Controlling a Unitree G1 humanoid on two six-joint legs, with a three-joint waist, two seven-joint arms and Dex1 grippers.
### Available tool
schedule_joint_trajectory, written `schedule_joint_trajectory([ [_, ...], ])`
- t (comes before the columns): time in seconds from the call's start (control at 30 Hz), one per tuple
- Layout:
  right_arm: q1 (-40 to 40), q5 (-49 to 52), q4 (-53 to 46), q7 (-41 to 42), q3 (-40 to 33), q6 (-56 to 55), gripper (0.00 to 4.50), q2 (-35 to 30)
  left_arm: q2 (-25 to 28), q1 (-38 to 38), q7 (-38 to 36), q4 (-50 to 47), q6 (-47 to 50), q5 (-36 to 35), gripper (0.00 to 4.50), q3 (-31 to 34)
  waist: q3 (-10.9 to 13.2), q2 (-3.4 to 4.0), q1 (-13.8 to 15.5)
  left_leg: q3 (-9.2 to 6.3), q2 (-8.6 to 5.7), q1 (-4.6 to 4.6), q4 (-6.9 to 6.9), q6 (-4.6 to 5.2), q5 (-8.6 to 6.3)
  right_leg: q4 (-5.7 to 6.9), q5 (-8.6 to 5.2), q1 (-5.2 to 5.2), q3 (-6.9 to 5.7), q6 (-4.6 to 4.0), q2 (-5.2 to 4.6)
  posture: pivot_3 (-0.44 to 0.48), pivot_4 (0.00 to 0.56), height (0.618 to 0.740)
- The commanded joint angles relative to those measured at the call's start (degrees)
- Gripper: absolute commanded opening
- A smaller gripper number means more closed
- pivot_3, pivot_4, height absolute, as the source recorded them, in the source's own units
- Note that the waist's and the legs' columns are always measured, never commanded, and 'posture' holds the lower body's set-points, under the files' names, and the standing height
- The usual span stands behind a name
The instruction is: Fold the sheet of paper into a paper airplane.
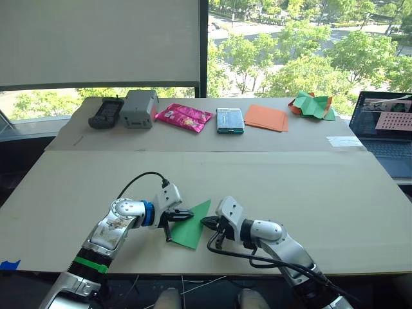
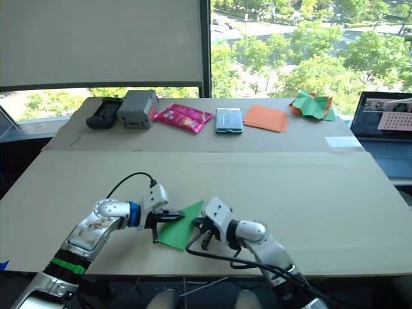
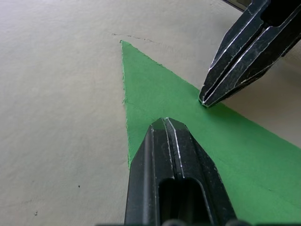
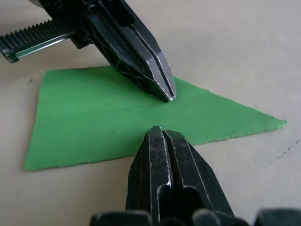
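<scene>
Far behind, flat orange sheets (image 1: 266,118) and a crumpled green-and-orange paper heap (image 1: 311,105) lie clear of the flat, pointed bright green paper (image 1: 192,226), pressed from both sides by the left gripper (image 1: 185,215) and right gripper (image 1: 207,223), jaws closed together.

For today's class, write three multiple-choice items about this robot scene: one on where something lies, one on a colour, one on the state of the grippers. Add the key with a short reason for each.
1. Where does the sheet of paper lie?
A. On the near table between the two grippers
B. On the laptop
C. On the far table beside the pink packet

2. What colour are the flat sheets on the far table?
A. Blue
B. Orange
C. White

3. How do the fingers of the left gripper and the right gripper stand?
A. Both wide open
B. One open, one closed
C. Both closed, tips at the paper

Key: 1 A, the head views show the green paper lying flat between both arms. 2 B, they are plainly orange. 3 C, each wrist view shows both finger pairs pressed together, tips at the paper.
</scene>
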Motion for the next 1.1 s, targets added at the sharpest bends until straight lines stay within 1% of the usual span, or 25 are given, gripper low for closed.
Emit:
schedule_joint_trajectory([
  [0.03,2.6,0.2,-0.2,2.9,4.5,3.7,0.0,-1.3,1.1,2.0,-0.2,-0.1,2.5,1.1,0.01,-1.7,0.0,-0.01,-0.1,0.0,0.0,0.0,0.0,0.0,0.0,0.0,0.0,0.0,0.0,0.0,0.0,0.0,0.15,0.706],
  [0.47,5.5,0.2,-5.7,6.9,9.4,6.6,0.0,-4.6,2.5,4.6,0.1,-3.8,5.0,0.7,0.01,-1.3,0.0,-0.04,-0.2,0.0,0.0,0.08,-0.04,-0.1,-0.06,-0.04,-0.04,-0.02,0.02,-0.05,-0.03,0.0,0.15,0.706],
  [0.63,6.0,-0.5,-6.4,6.0,10.5,6.8,0.0,-5.1,2.9,5.1,0.0,-4.4,5.4,0.6,0.01,-1.3,0.0,-0.07,-0.2,0.01,0.0,0.16,-0.05,-0.33,-0.21,-0.06,-0.05,0.0,0.02,-0.05,-0.05,0.0,0.15,0.706],
  [0.7,6.3,-0.5,-6.8,5.3,9.8,6.2,0.0,-4.8,3.0,5.1,-0.1,-4.5,5.5,0.6,0.01,-1.3,0.0,-0.09,-0.2,0.01,0.0,0.2,-0.05,-0.36,-0.23,-0.06,-0.06,0.0,0.01,-0.06,-0.06,0.0,0.15,0.706],
  [0.77,6.4,0.2,-8.1,3.9,7.1,5.5,0.0,-4.3,3.0,4.9,-0.3,-4.6,5.6,0.3,0.01,-0.9,0.0,-0.1,-0.1,0.01,0.0,0.22,-0.07,-0.38,-0.25,-0.06,-0.07,0.0,0.01,-0.06,-0.06,0.0,0.15,0.706],
  [0.83,6.8,3.2,-13.3,3.7,2.4,7.5,0.0,-5.3,3.2,3.9,-0.6,-5.3,5.8,-1.3,0.01,1.2,0.0,-0.13,0.0,0.01,0.0,0.21,-0.09,-0.39,-0.26,-0.06,-0.09,-0.01,0.01,-0.06,-0.06,0.0,0.15,0.706],
  [0.93,7.3,6.9,-19.9,3.5,-2.1,10.8,0.0,-6.7,3.8,2.9,-1.1,-6.8,6.9,-4.1,0.01,4.5,0.3,-0.27,0.1,0.02,0.0,0.09,-0.09,-0.39,-0.26,-0.08,-0.11,-0.08,0.01,-0.05,-0.07,0.0,0.15,0.706],
  [1.0,7.1,9.2,-25.1,2.1,-5.4,14.3,0.0,-7.2,5.5,2.0,-1.8,-8.2,7.9,-6.4,0.01,7.6,0.6,-0.39,0.1,0.01,0.0,-0.15,-0.09,-0.39,-0.26,-0.08,-0.11,-0.34,0.0,-0.05,-0.07,0.0,0.15,0.706],
  [1.1,6.3,9.7,-29.3,-0.6,-7.2,17.4,0.0,-7.4,7.4,1.4,-3.0,-9.5,8.4,-8.7,0.01,9.9,0.7,-0.48,0.1,-0.03,0.01,-0.43,-0.1,-0.39,-0.25,-0.05,-0.11,-0.76,-0.04,-0.05,-0.07,0.0,0.15,0.706],
])
